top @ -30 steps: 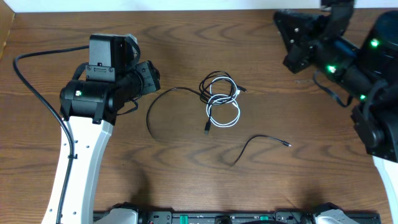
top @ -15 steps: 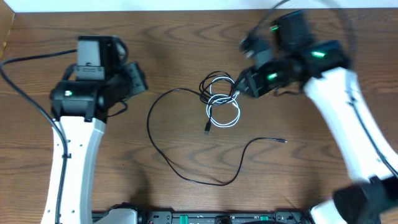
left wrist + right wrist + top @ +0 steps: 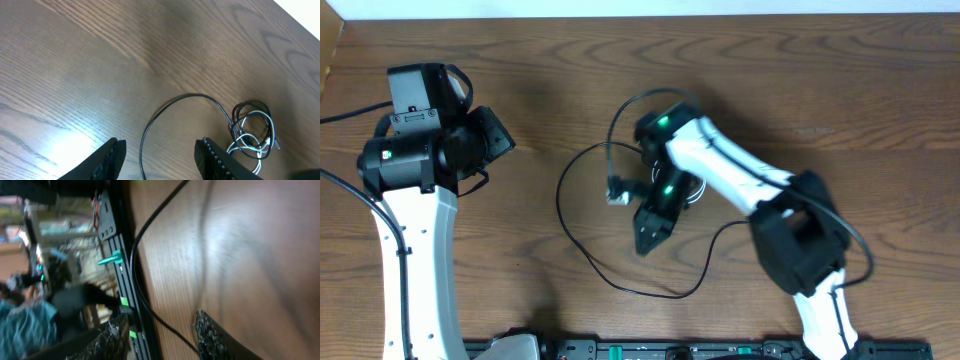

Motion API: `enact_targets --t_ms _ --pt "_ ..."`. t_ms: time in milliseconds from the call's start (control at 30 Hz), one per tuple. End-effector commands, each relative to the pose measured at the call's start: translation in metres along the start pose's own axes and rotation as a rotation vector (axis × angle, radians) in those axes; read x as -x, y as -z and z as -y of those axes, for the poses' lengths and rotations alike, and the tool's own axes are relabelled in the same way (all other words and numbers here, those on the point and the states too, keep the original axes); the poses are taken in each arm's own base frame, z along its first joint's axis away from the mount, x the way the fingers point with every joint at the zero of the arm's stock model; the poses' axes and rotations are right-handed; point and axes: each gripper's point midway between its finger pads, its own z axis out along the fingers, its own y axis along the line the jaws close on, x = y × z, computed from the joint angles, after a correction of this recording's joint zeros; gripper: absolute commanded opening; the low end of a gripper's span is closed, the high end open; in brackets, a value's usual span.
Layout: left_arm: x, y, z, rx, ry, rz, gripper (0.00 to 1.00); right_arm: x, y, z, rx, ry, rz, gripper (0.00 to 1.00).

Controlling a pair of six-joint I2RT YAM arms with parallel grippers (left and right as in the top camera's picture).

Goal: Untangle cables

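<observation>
A long thin black cable (image 3: 560, 205) loops over the table from the centre down to the front. The small coil of black and white cables (image 3: 694, 192) is mostly hidden under my right arm; most of it shows in the left wrist view (image 3: 252, 131), with the black cable's arc (image 3: 175, 100) beside it. My right gripper (image 3: 650, 232) is open just in front of the coil and left of it; in its wrist view (image 3: 162, 337) a black cable (image 3: 136, 265) runs between the fingers. My left gripper (image 3: 502, 140) is open and empty, far left of the cables (image 3: 160, 161).
The right arm (image 3: 740, 180) stretches across the table's centre from the front right. A black rail with green parts (image 3: 117, 260) runs along the table's front edge. The left arm's thick black cord (image 3: 340, 185) hangs at the far left.
The right arm has swung from the back right across to the centre and now covers the coil. The left arm has drawn back to the left.
</observation>
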Motion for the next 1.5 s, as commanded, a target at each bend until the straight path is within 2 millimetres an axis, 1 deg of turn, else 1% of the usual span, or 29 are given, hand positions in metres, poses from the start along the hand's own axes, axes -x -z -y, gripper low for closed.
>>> enact_targets --t_ms 0,67,167,300,367,433,467,567,700,733,767,800,833,867,933,1000,1067,1100,1133,1167,1200,1267,1333,1367,1400,1467 --pt "0.002 0.006 -0.002 0.006 0.004 0.014 0.50 0.008 -0.034 -0.015 0.089 0.082 -0.037 0.40" --pt "0.002 0.006 -0.002 0.007 0.003 0.013 0.50 0.010 -0.052 -0.023 0.132 0.088 -0.057 0.41" --pt "0.003 0.006 -0.003 0.010 0.000 0.018 0.50 0.015 -0.070 -0.035 0.174 0.113 -0.069 0.42" --pt "0.009 0.006 -0.010 0.024 0.022 0.036 0.50 0.017 -0.084 -0.043 0.178 0.143 -0.088 0.44" --pt "0.014 0.007 -0.020 0.037 0.049 0.049 0.50 0.018 -0.090 -0.046 0.171 0.148 -0.101 0.45" --pt "0.019 0.008 -0.031 0.054 0.079 0.059 0.50 0.016 -0.096 -0.045 0.149 0.160 -0.122 0.45" --pt "0.022 0.010 -0.040 0.068 0.104 0.067 0.50 0.016 -0.100 -0.041 0.119 0.152 -0.137 0.44" --pt "0.027 0.012 -0.058 0.096 0.154 0.079 0.50 0.016 -0.107 -0.033 0.066 0.137 -0.156 0.40" --pt "0.031 0.016 -0.077 0.125 0.205 0.089 0.50 0.013 -0.117 -0.024 0.022 0.106 -0.170 0.38" --pt "0.031 0.016 -0.079 0.127 0.208 0.089 0.50 0.012 -0.118 -0.023 0.019 0.103 -0.171 0.37" --pt "0.031 0.016 -0.080 0.129 0.211 0.089 0.50 0.012 -0.120 -0.020 0.008 0.087 -0.173 0.32" --pt "0.031 0.016 -0.080 0.129 0.211 0.090 0.50 0.012 -0.120 -0.019 0.004 0.081 -0.173 0.23" --pt "0.031 0.016 -0.080 0.129 0.211 0.090 0.50 0.012 -0.119 -0.018 0.000 0.073 -0.170 0.06" --pt "0.031 0.016 -0.079 0.129 0.211 0.090 0.50 0.013 -0.119 -0.018 0.000 0.068 -0.166 0.01" --pt "0.031 0.016 -0.079 0.128 0.211 0.090 0.50 0.018 -0.110 -0.017 -0.005 0.044 -0.143 0.01" --pt "0.031 0.016 -0.079 0.128 0.211 0.090 0.50 0.026 -0.096 -0.021 -0.014 0.040 -0.112 0.02" --pt "0.031 0.016 -0.079 0.128 0.211 0.090 0.50 0.042 -0.066 -0.029 -0.037 0.056 -0.040 0.02" --pt "0.031 0.016 -0.079 0.128 0.211 0.091 0.50 0.055 -0.042 -0.038 -0.061 0.081 0.025 0.02" --pt "0.031 0.016 -0.079 0.128 0.211 0.091 0.50 0.064 -0.023 -0.045 -0.081 0.111 0.077 0.02" --pt "0.031 0.016 -0.079 0.128 0.211 0.091 0.50 0.087 0.035 -0.066 -0.152 0.189 0.234 0.02" --pt "0.031 0.016 -0.079 0.128 0.211 0.091 0.50 0.095 0.058 -0.073 -0.184 0.207 0.299 0.01" --pt "0.031 0.016 -0.079 0.127 0.211 0.090 0.50 0.110 0.123 -0.090 -0.293 0.225 0.475 0.01" --pt "0.030 0.016 -0.076 0.111 0.211 0.085 0.50 0.114 0.180 -0.104 -0.394 0.223 0.627 0.01" --pt "0.030 0.015 -0.073 0.093 0.214 0.080 0.50 0.112 0.224 -0.118 -0.464 0.236 0.743 0.01" --pt "0.029 0.015 -0.072 0.085 0.214 0.076 0.50 0.107 0.260 -0.131 -0.519 0.249 0.846 0.01" --pt "0.029 0.015 -0.068 0.062 0.213 0.069 0.50 0.094 0.315 -0.154 -0.592 0.270 1.006 0.01"
